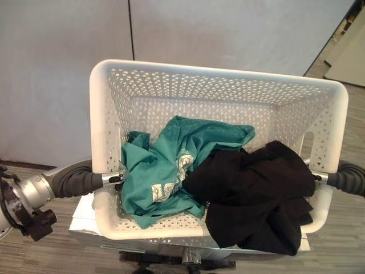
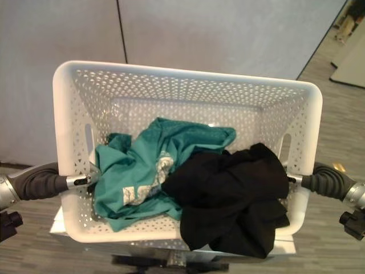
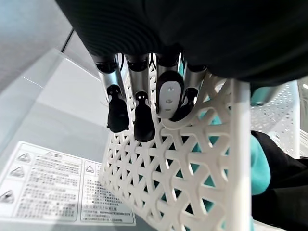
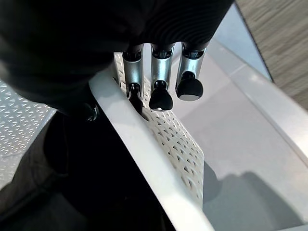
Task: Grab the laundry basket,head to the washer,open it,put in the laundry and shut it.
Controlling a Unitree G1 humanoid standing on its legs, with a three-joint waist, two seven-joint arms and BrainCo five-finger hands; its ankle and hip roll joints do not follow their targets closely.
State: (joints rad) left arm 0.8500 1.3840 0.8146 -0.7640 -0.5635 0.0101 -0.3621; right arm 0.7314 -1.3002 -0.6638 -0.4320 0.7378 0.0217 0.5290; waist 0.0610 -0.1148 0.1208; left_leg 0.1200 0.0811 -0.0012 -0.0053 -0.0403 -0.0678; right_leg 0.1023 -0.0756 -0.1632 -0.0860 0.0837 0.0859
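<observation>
White perforated laundry basket (image 1: 108, 103), teal and black clothes (image 1: 171, 165).

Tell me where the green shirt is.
The green shirt lies inside the white basket, on the robot's left half, its edge under the black garment beside it.

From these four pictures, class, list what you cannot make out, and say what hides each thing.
- Right hand: its thumb tip is hidden by the black garment.
- Left hand: its grip is unclear, the wrist cover and wall block it.
- White surface under the basket: mostly covered by the basket.
- Clothes beneath the black garment and green shirt: buried.
</observation>
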